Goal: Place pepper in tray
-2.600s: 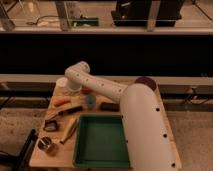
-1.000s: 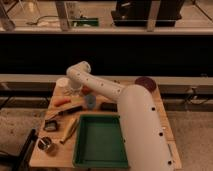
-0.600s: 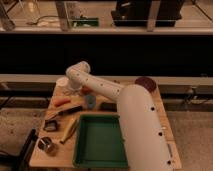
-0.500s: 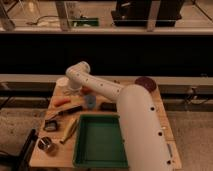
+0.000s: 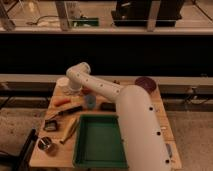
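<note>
The green tray (image 5: 100,141) stands at the front middle of the wooden table and looks empty. An orange-red elongated thing, seemingly the pepper (image 5: 62,101), lies on the table's left side, behind and to the left of the tray. My white arm reaches from the lower right across the table to the back left. The gripper (image 5: 75,89) points down at the back left, just right of the pepper and beside a small reddish thing (image 5: 86,92). The arm hides much of it.
A white bowl (image 5: 62,81) sits at the back left and a dark purple plate (image 5: 145,82) at the back right. A blue thing (image 5: 90,101) and a dark block (image 5: 107,106) lie behind the tray; a black-handled utensil (image 5: 65,113), a wooden utensil (image 5: 69,129) and a metal cup (image 5: 46,145) lie left of the tray.
The arm has shifted slightly, its wrist end staying over the table's back left. The objects on the table have not moved.
</note>
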Controlling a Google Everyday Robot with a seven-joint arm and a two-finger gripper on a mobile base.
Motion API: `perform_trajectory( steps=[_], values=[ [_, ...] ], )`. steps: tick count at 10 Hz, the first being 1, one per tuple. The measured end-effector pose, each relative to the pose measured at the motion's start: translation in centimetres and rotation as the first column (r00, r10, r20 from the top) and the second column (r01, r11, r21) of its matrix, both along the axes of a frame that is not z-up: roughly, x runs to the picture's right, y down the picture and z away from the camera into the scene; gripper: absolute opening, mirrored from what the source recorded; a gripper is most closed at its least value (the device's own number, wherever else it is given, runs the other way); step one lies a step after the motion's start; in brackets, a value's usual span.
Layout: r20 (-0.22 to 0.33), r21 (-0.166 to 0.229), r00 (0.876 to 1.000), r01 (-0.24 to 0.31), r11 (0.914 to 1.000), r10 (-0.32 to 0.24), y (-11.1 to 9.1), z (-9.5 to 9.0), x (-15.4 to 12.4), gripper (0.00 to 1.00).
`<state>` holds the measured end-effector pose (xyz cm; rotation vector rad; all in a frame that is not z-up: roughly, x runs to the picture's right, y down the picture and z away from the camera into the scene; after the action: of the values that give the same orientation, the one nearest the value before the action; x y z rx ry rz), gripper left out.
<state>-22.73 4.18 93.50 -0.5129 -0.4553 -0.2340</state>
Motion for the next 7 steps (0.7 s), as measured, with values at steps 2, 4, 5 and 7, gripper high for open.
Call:
perform_trajectory(
  steps=[2, 4, 5, 7],
  values=[
    [0.024, -0.011, 0.999, 0.023, 0.9997, -0.022, 0.5, 0.3, -1.0, 0.8],
    [0.053, -0.027, 0.997, 0.054, 0.9982, -0.052, 1.2, 0.6, -2.1, 0.8],
    [0.071, -0.028, 0.996, 0.065, 0.9975, -0.063, 1.3, 0.7, -2.8, 0.8],
    [0.09, -0.029, 0.994, 0.071, 0.9971, -0.068, 1.2, 1.0, -2.8, 0.8]
  ],
)
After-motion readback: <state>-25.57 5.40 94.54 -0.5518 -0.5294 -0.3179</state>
